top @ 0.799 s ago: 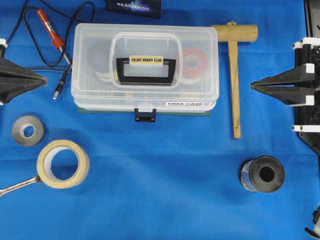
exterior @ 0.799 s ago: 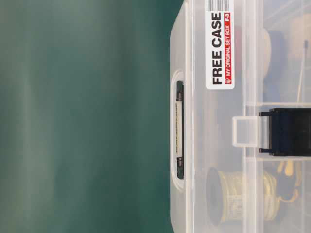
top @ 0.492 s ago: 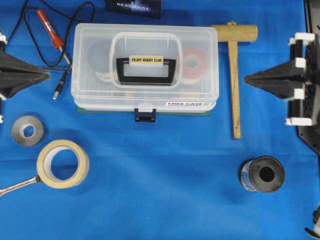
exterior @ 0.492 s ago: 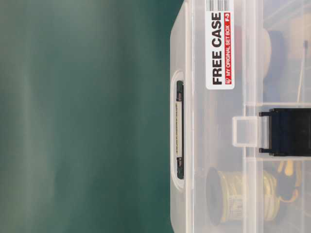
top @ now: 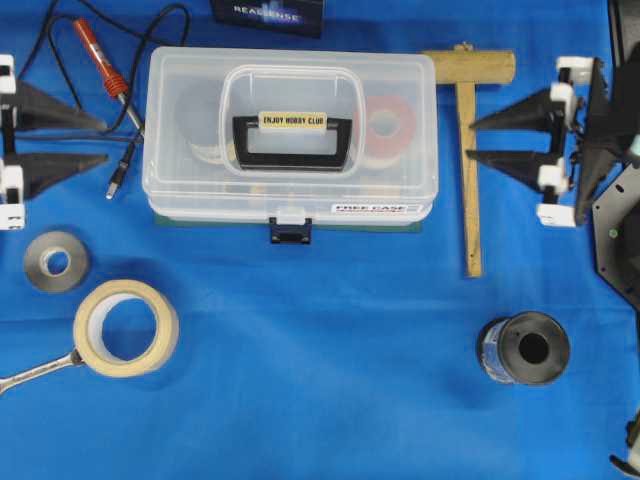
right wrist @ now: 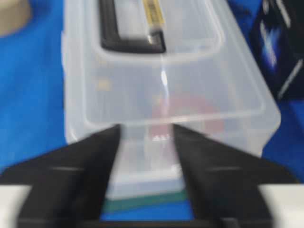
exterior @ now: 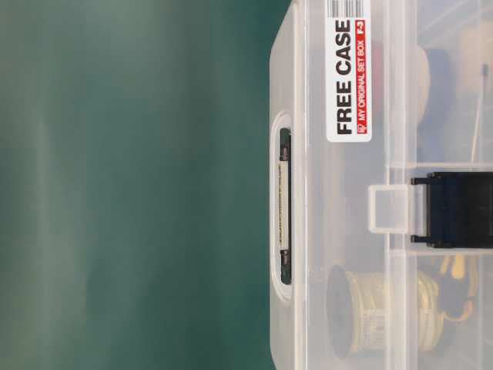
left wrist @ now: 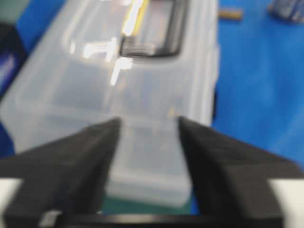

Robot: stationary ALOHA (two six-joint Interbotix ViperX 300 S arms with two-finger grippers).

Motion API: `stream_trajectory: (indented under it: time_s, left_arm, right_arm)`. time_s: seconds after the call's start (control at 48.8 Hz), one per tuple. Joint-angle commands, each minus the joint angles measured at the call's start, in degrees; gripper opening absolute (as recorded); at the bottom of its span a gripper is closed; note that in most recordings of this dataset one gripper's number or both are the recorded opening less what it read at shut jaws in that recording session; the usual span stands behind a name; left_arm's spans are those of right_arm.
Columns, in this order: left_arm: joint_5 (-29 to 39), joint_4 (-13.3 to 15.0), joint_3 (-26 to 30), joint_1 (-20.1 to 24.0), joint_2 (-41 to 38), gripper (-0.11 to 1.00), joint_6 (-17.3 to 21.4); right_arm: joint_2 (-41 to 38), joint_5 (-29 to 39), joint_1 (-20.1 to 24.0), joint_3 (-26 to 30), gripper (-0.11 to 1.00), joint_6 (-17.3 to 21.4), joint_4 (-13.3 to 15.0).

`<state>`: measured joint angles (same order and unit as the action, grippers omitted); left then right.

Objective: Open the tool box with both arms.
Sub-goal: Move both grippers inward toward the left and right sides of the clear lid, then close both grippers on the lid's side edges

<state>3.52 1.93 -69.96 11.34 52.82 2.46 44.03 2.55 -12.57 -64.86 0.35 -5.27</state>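
Observation:
The tool box is a clear plastic case lying shut on the blue cloth, with its black handle flat on the lid. Its dark latch hangs open at the front. My left gripper is open, level with the box's left end and a short gap away. My right gripper is open too, with its tips over the mallet handle just off the box's right end. In the left wrist view the tool box fills the space beyond the open left gripper. The right wrist view shows the tool box beyond the open right gripper. The table-level view shows the tool box close up, latch unfastened.
A wooden mallet lies between the box and my right gripper. A red soldering iron with its cable lies to the box's left. In front are a grey tape roll, masking tape, a wrench and a dark spool.
Both grippers have gone from shut to open. The right gripper has shifted left toward the box and down. The box has not moved.

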Motion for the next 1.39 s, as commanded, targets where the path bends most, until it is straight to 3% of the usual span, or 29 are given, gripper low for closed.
stream_trajectory:
  time_s: [0.0,0.082,0.143,0.43,0.82,1.373]
  left_arm:
    - [0.7,0.18,-0.09,1.05,-2.37,0.62,0.35]
    - [0.7,0.09,-0.79,1.67,-5.1,0.82,0.35]
    - [0.62,0.09,-0.79,2.11,-7.12,0.89,0.35]
    - [-7.56,0.09,0.53,2.9,-15.29,0.88,0.7]
    - [-13.62,0.09,2.2,3.08,-19.95,0.88,0.88]
    - [-13.62,0.18,2.55,3.43,-13.54,0.88,0.79]
  right_arm:
    - [-2.37,0.7,-0.79,1.05,0.67,0.09,-0.26]
    - [-5.1,1.32,-1.49,1.23,0.83,0.0,-0.26]
    - [-7.12,1.23,-2.11,1.32,0.83,0.0,-0.26]
    - [-14.77,0.44,-2.9,3.6,0.83,0.0,-0.26]
    - [-16.35,-4.48,-2.9,4.48,0.83,0.0,-0.26]
    - [-12.48,-4.75,-2.9,6.86,0.83,-0.18,-0.18]
